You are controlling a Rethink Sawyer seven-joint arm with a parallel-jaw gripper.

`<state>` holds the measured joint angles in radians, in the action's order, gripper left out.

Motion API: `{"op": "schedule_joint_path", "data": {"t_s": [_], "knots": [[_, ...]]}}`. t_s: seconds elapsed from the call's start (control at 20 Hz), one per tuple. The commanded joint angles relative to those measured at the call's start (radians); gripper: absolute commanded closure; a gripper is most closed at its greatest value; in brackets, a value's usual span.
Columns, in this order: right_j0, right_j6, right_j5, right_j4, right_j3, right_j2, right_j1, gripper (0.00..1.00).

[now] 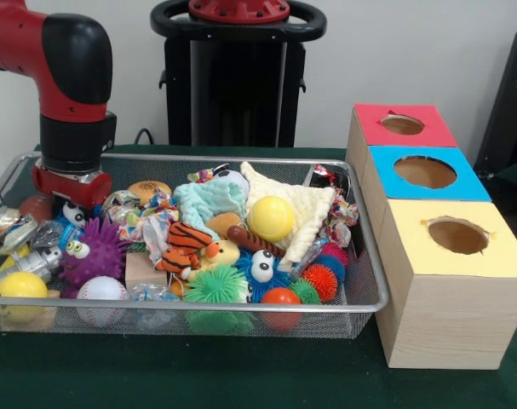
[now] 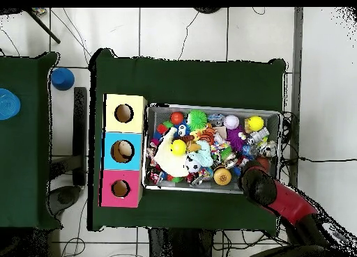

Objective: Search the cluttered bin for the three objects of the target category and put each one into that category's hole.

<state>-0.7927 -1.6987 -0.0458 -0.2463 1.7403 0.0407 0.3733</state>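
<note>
The gripper (image 1: 69, 189) is sunk among the toys at one end of the wire bin (image 1: 373, 294), its fingers buried, so I cannot tell whether it is gripping anything. The purple spiky ball (image 1: 96, 250) sits just beside it in the bin. A yellow ball (image 1: 271, 218) rests mid-bin on a cream cloth (image 1: 307, 207). Beyond the bin's opposite end stand the red box (image 1: 416, 135), blue box (image 1: 471, 181) and yellow box (image 1: 505, 256), each with a hole on top.

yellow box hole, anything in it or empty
Cannot tell. The yellow box hole shows only a light-brown inside wall in the front view, and the overhead view shows a plain brown inside with no distinct item.
</note>
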Motion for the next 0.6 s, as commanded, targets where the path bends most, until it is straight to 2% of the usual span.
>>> {"op": "schedule_joint_path", "data": {"t_s": [0.05, 0.6], "knots": [[-0.027, -0.122, -0.008, -0.022, -0.018, 0.161, -0.053, 0.0], [-0.016, -0.119, 0.005, -0.016, -0.021, 0.143, -0.05, 0.0]]}}
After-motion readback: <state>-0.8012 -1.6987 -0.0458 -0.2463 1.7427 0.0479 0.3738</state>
